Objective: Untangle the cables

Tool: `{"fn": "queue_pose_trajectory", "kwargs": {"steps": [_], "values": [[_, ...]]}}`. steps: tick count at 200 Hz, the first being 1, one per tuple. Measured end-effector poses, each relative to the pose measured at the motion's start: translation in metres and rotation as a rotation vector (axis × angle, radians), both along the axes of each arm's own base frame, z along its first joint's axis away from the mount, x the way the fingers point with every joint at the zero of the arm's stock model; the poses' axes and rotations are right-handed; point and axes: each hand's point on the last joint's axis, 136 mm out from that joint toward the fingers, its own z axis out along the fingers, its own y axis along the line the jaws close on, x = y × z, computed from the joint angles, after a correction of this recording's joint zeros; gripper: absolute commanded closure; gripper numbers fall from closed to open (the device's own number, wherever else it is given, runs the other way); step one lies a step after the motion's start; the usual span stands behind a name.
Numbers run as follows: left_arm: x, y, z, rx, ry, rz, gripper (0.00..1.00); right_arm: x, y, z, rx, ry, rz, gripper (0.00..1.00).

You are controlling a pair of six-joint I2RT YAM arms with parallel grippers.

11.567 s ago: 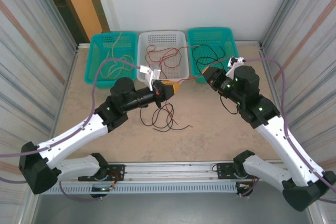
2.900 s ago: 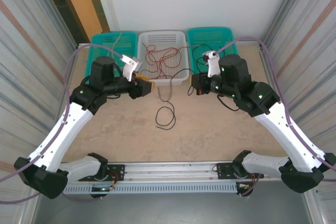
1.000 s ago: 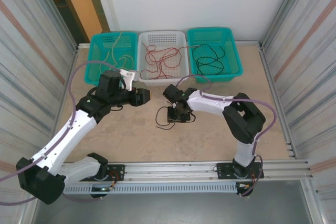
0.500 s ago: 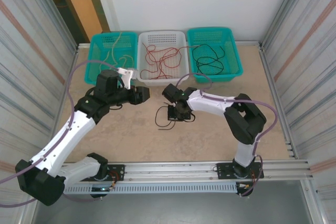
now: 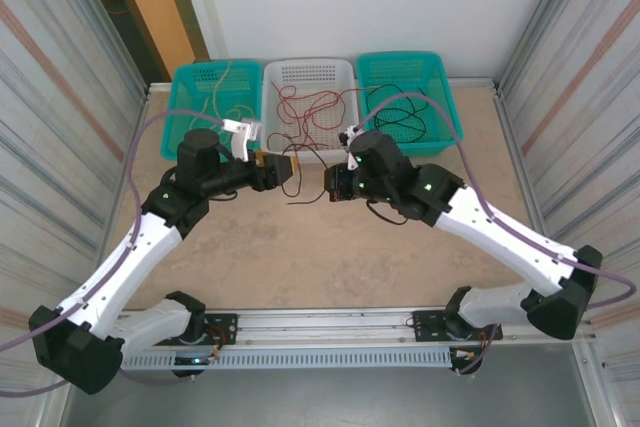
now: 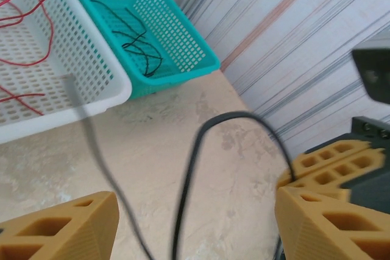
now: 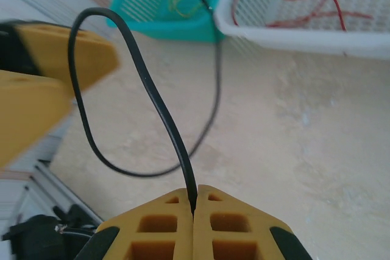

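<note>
My right gripper (image 7: 195, 192) is shut on a thin black cable (image 7: 172, 132), which rises from the closed tips and curls in a loop above the table. In the top view the right gripper (image 5: 333, 185) faces my left gripper (image 5: 282, 170) just in front of the white basket. The left gripper (image 6: 195, 226) stands open, and the black cable (image 6: 185, 183) hangs in a loop between its spread fingers (image 6: 329, 223) without touching them. Red cables (image 5: 310, 112) lie in the white basket. Yellow cables (image 5: 215, 112) lie in the left teal basket, and more black cables (image 5: 400, 119) lie in the right one.
Three baskets line the back edge: left teal (image 5: 185, 82), white (image 5: 308, 72), right teal (image 5: 440, 77). Corrugated walls close in both sides. Bare tabletop (image 5: 330, 257) spreads between the grippers and the arm bases. Thick purple-grey arm cables arch over both arms.
The right gripper has risen from the table with the black cable pinched in it and moved back toward the white basket. The left gripper has opened wider and come closer to it.
</note>
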Motion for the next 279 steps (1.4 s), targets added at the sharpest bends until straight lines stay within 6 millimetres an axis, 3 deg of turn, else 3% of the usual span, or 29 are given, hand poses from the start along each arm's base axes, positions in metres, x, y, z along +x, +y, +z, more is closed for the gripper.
{"fn": "queue_pose_trajectory", "kwargs": {"steps": [25,73,90,104,135,158,179,198,215,224,253,279], "values": [[0.001,-0.005,-0.001,-0.015,0.012,-0.019,0.35,-0.002,0.003,0.027,0.056,-0.060,0.021,1.00],[0.000,-0.009,0.002,-0.038,0.009,-0.043,0.50,-0.008,-0.001,0.052,0.100,-0.117,0.038,1.00],[-0.002,-0.012,-0.002,-0.040,0.018,-0.051,0.61,-0.008,-0.004,0.062,0.110,-0.143,0.036,1.00],[-0.004,-0.013,-0.007,-0.036,0.027,-0.059,0.76,-0.008,-0.006,0.070,0.120,-0.161,0.028,1.00],[-0.009,-0.015,-0.014,-0.024,0.046,-0.078,1.00,0.003,-0.022,0.081,0.097,-0.200,-0.041,1.00],[-0.019,-0.015,-0.019,-0.005,0.058,-0.112,1.00,0.026,-0.050,0.085,0.068,-0.198,-0.135,1.00],[-0.037,-0.021,-0.019,0.014,0.047,-0.177,1.00,0.045,-0.068,0.090,0.045,-0.197,-0.191,0.86],[-0.056,-0.022,-0.022,0.044,0.052,-0.224,1.00,0.055,-0.072,0.087,0.000,-0.208,-0.194,0.64],[-0.066,-0.017,-0.022,0.059,0.056,-0.232,1.00,0.072,-0.085,0.080,-0.056,-0.212,-0.243,0.52],[-0.070,-0.014,-0.020,0.060,0.049,-0.233,1.00,0.082,-0.093,0.075,-0.095,-0.209,-0.269,0.39],[-0.076,-0.008,-0.016,0.070,0.060,-0.220,1.00,0.106,-0.114,0.056,-0.211,-0.169,-0.350,0.37],[-0.050,0.005,-0.014,0.016,0.154,-0.106,1.00,0.090,-0.099,0.058,-0.220,-0.188,-0.281,0.35]]}}
